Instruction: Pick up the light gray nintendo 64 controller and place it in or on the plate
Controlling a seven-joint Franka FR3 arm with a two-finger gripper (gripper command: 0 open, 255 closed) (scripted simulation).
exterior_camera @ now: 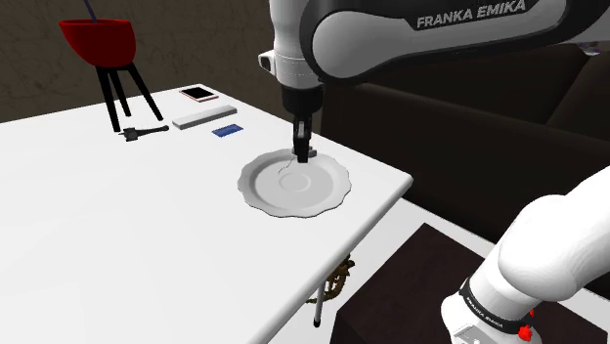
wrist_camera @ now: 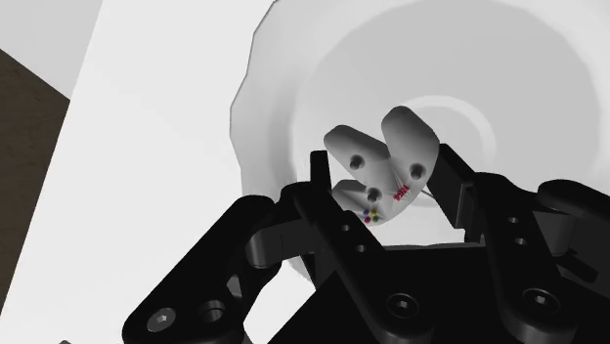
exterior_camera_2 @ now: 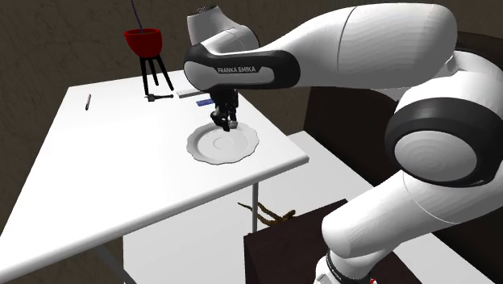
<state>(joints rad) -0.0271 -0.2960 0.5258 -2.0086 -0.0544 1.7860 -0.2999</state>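
The light grey three-pronged controller (wrist_camera: 379,156), with small coloured buttons, sits clasped between my black fingers (wrist_camera: 320,176). My gripper (wrist_camera: 383,191) is shut on it, held just over the white scalloped plate (wrist_camera: 262,98). In the shoulder view the gripper (exterior_camera: 303,149) points straight down at the plate (exterior_camera: 332,195), close above it. From the second exterior view the gripper (exterior_camera_2: 223,121) hangs over the plate (exterior_camera_2: 201,149) near the white table's right side.
At the back of the table stand a red bowl on a black tripod (exterior_camera: 101,44), a pink phone (exterior_camera: 198,94), a white bar (exterior_camera: 203,116), a small blue card (exterior_camera: 227,131) and a black tool (exterior_camera: 143,130). The table edge (exterior_camera: 386,200) runs close beside the plate.
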